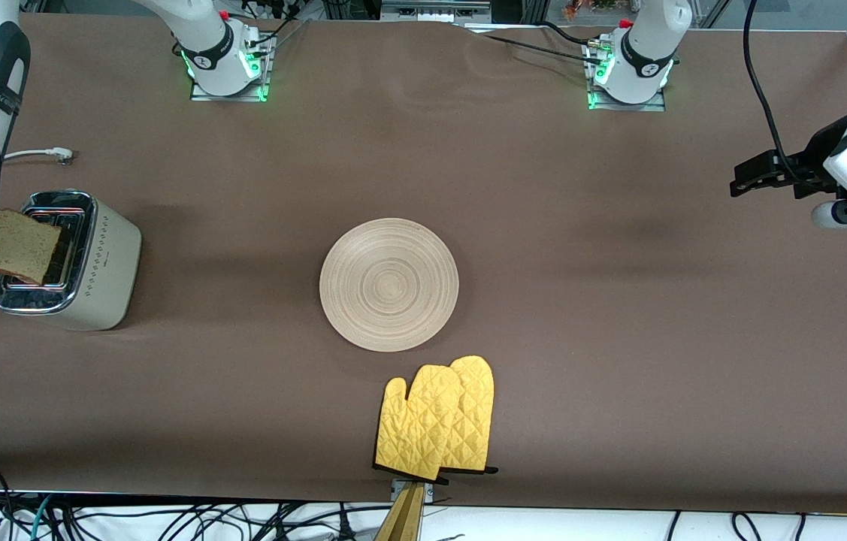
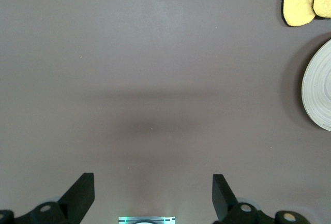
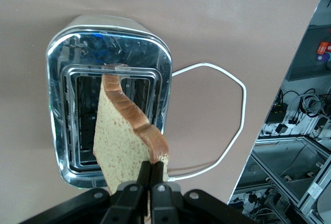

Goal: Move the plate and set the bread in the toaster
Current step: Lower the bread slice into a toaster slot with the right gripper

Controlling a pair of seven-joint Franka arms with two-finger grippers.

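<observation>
Right gripper (image 3: 150, 182) is over the toaster (image 1: 85, 263), jaws closed on the crust edge of the bread (image 1: 13, 244); the slice hangs tilted, its lower corner over the chrome top near the slots but not yet in one. Toaster stands at the right arm's end of the table (image 1: 618, 338), white cord (image 3: 222, 125) looping off beside it. Judgement: step in hand is the insertion. To do it well, the slice should first be squared so its flat face runs parallel to the slot's length, then centred over one slot and lowered straight down; release only once the lower edge is inside the slot walls. As held now it looks skewed across the opening in the right wrist view, so a direct descent risks catching the crust on the chrome rim or the divider between slots. Grip is on one corner only, so the slice may swing or tear if pushed. Left gripper (image 2: 152, 195) waits over bare table at the left arm's end, jaws apart and empty. Plate (image 1: 389, 284) lies empty mid-table, well apart from the toaster. Yellow oven mitts (image 1: 437, 427) lie nearer the front camera than the plate, just beside it. Nothing stands between bread and toaster.
</observation>
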